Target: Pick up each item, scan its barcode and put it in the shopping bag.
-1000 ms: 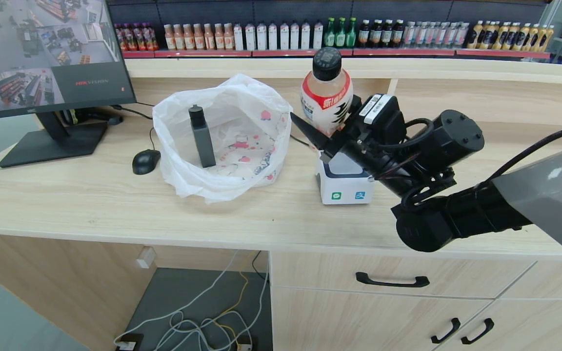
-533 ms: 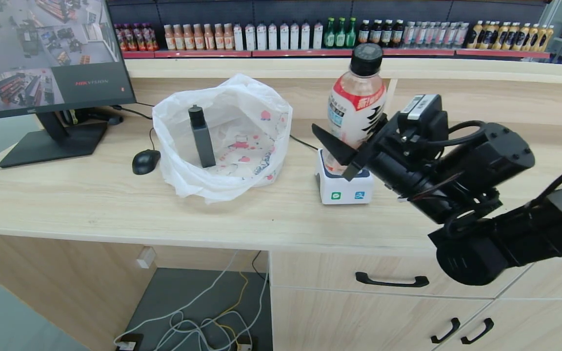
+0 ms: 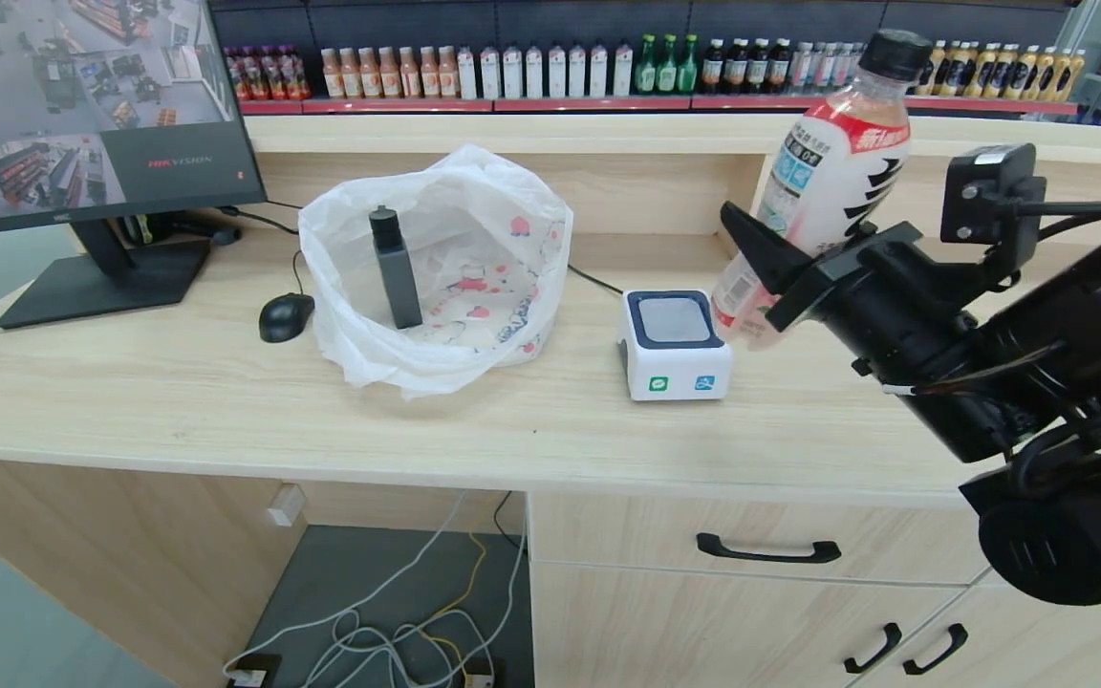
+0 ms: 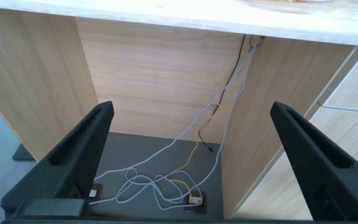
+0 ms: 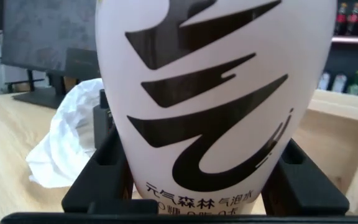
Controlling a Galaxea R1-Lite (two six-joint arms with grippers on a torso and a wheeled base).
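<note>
Right gripper point(image 3: 766, 256) is closed on the drink bottle point(image 3: 832, 162), its fingers clamping the lower body from either side; the right wrist view shows the white label with black strokes seated between the two dark fingers point(image 5: 98, 168). The bottle is held tilted, its black cap leaning up and towards the robot's right, and its base is just to the right of the white scanner point(image 3: 673, 346), not over the scanner's window. The scanner stands on the wooden counter point(image 3: 178, 401), between the bottle and the shopping bag point(image 3: 350, 287). The bag sits open on the counter, well apart from the held bottle, with one grey bottle point(image 3: 396, 268) standing upright inside. A black mouse point(image 3: 285, 315) lies just left of the bag, and a monitor point(image 3: 82, 115) stands at the far left. Left gripper point(image 4: 194, 155) is spread wide with nothing between its fingers, held at about the height of the counter edge, its wrist view showing the cables point(image 4: 166, 186) on the floor
</note>
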